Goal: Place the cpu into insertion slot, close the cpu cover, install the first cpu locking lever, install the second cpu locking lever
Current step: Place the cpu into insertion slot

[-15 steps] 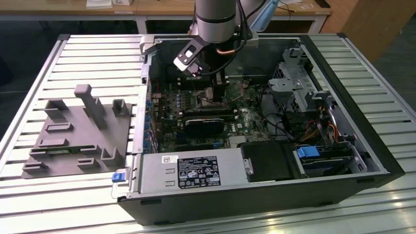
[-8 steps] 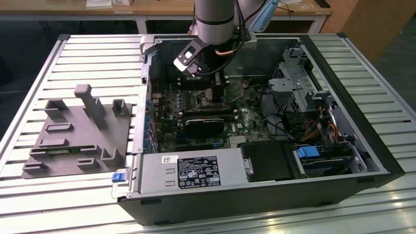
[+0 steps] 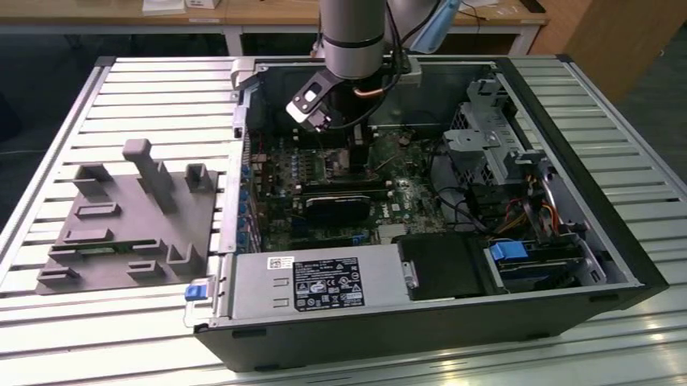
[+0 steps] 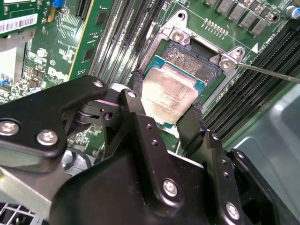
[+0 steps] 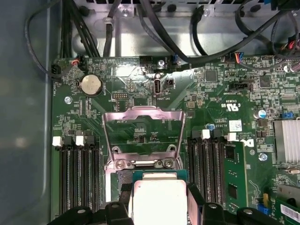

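Grey fixture block (image 3: 129, 221): lying on the slatted bench (image 3: 161, 88) at the exterior view's left, well apart from the work and playing no part in this step.
Arm (image 3: 352, 36): reaching down into the open computer case (image 3: 429, 322), above the green motherboard (image 3: 403, 193).
End effector (image 4: 165, 101): its two black fingers (image 4: 136, 91) are pinching the cpu by opposite edges, set wide.
Cpu (image 4: 171, 86): sitting flat between the fingers over part of the insertion slot (image 4: 194, 58). Some of the slot's pin field is showing uncovered, so the chip is looking offset. Whether it is touching cannot be told.
Cpu cover (image 5: 143, 114): standing swung up in the first wrist view, clear of the slot.
Locking lever (image 4: 269, 72): a thin rod is sticking out beside the slot, apparently unlatched.
Doing it well: keeping the chip level, squaring its edges to the black frame, lowering it straight without sliding across the pins, and opening only once it is resting flush.
Drive cage (image 3: 504, 153): standing at the exterior view's right, clear of the arm.
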Controlling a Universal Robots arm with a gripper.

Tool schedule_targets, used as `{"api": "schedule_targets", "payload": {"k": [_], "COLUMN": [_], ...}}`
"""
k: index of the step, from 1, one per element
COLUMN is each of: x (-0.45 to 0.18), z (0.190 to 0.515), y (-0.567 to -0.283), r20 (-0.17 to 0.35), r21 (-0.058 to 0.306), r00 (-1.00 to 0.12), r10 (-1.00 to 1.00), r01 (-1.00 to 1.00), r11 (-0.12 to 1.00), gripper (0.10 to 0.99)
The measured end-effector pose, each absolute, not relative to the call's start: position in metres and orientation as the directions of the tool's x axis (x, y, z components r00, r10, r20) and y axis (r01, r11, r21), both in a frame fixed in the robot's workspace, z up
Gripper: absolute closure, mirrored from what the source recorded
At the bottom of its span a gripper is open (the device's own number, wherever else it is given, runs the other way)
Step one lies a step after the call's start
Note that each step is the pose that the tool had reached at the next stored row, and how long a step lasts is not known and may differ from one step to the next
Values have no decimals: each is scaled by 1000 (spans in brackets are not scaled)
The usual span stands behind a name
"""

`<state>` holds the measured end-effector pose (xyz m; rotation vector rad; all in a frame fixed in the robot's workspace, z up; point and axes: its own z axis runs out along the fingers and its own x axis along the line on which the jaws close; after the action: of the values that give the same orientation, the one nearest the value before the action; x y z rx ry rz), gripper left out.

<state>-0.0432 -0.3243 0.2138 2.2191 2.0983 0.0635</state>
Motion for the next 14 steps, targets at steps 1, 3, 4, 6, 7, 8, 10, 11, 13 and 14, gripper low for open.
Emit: {"api": "schedule_targets", "payload": {"k": [1, 3, 4, 6, 7, 8, 10, 11, 13, 14], "x": [-43, -44, -44, -44, -45, -45, -47, -48, -48, -49], "z": [213, 212, 211, 210, 210, 209, 208, 207, 206, 206], "y": [-324, -324, -324, -324, -324, -324, -324, -324, -324, -324], "r20": [-28, -20, -18, -16, -16, -16, -16, -15, -14, -13], "r21": [91, 91, 91, 91, 91, 91, 91, 91, 91, 91], "r00": [57, 56, 56, 56, 56, 56, 56, 56, 56, 56], "r10": [998, 998, 998, 998, 998, 998, 998, 998, 998, 998], "r01": [994, 994, 994, 994, 994, 994, 994, 994, 994, 994], "r11": [-54, -54, -54, -54, -54, -54, -54, -54, -54, -54], "gripper": [545, 545, 545, 545, 545, 545, 545, 545, 545, 545]}}
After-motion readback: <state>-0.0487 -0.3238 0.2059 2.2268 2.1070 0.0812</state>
